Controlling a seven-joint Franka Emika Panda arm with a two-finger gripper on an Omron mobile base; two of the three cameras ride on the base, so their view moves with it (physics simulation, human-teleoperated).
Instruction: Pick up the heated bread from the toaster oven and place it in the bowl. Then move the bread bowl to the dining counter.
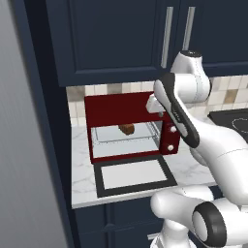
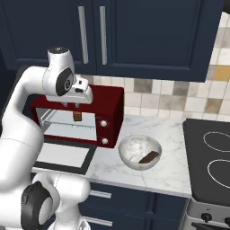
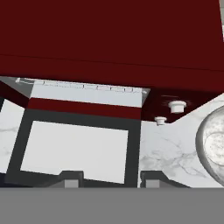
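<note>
Hovering gripper (image 3: 105, 177) above toaster oven (image 1: 116, 107) | jaws apart, empty | heated bread (image 1: 127, 129) inside below

Even, flat rendered light, soft shadows, no glare, perhaps slightly coarse edges.

We see our arm bent forward, its gripper (image 3: 106, 178) held high and angled downward (fingertips (image 3: 72, 177) spread well apart, nothing between).
</note>
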